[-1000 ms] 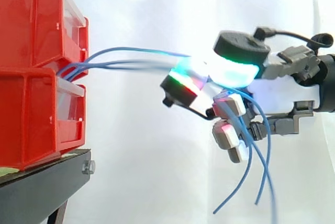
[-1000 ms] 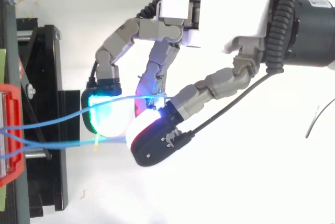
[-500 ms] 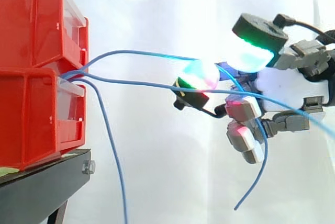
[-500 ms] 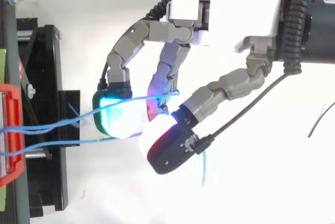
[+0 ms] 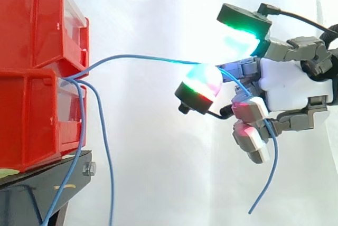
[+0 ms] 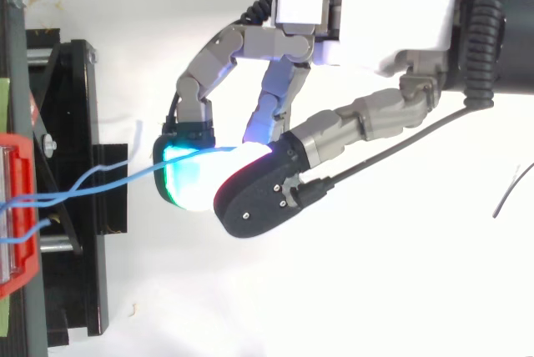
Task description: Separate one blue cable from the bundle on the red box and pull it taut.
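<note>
One blue cable (image 5: 148, 57) arcs from the gap between the stacked red bins (image 5: 31, 115) across to my hand (image 5: 293, 86) on the right. It passes over the glowing thumb pad (image 5: 200, 81) and runs in behind the curled red-lit fingers (image 5: 248, 110). Its free end dangles below the hand. From above, the same cable (image 6: 125, 177) enters between a cyan pad (image 6: 188, 178) and the black-backed thumb tip (image 6: 259, 198). One green-lit finger (image 5: 245, 22) is lifted above the cable. The span still arches upward near the bins.
Two more blue cables (image 5: 108, 162) hang loose from the bin front, down past the black stand (image 5: 42, 184). A white curtain lies behind. The stand (image 6: 75, 107) and the red bin's edge (image 6: 21, 157) sit at the left of the top view.
Two cables have slipped out of the hand and now hang from the bin. One cable stays in the hand. The green-lit finger has risen off it.
</note>
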